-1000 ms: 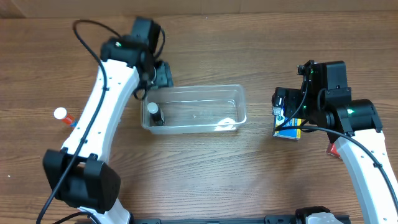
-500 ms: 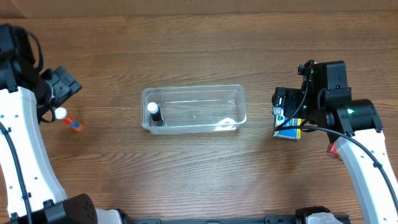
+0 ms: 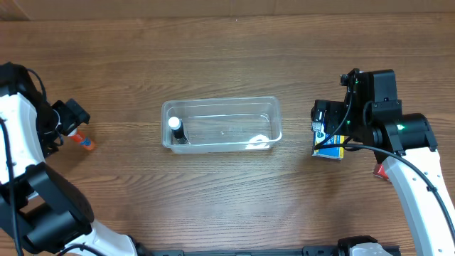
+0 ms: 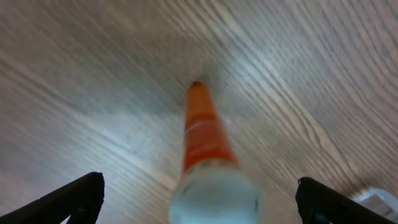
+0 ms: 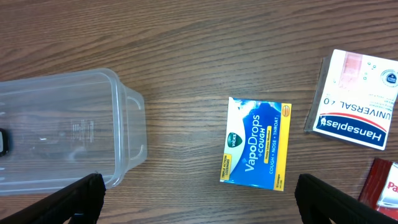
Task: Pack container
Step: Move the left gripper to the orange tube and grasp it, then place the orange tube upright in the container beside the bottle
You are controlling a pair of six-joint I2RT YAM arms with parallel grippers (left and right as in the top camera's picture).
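Wood-grain counter filled every view. On it, between the two arms, lay the clear container (image 3: 220, 100), upright and open-topped, nearer the right gripper (image 5: 199, 193) than the left gripper (image 4: 199, 193). A dark bottle with a white cap (image 3: 175, 129) stood inside it at the end toward the left gripper; the other end looked bare.

The right gripper hung with its fingers spread wide, gripping nothing. A blue VapoDrops box (image 5: 258, 144) lay flat on the counter below it, with the container's rounded corner off to its left. To the right of that gripper lay a white Hansaplast box (image 5: 353, 99) and, nearer the arm, a red pack (image 5: 385, 186).

The left gripper, well apart from the container, had its fingers spread either side of an orange tube with a white cap (image 4: 202, 134), not touching it.
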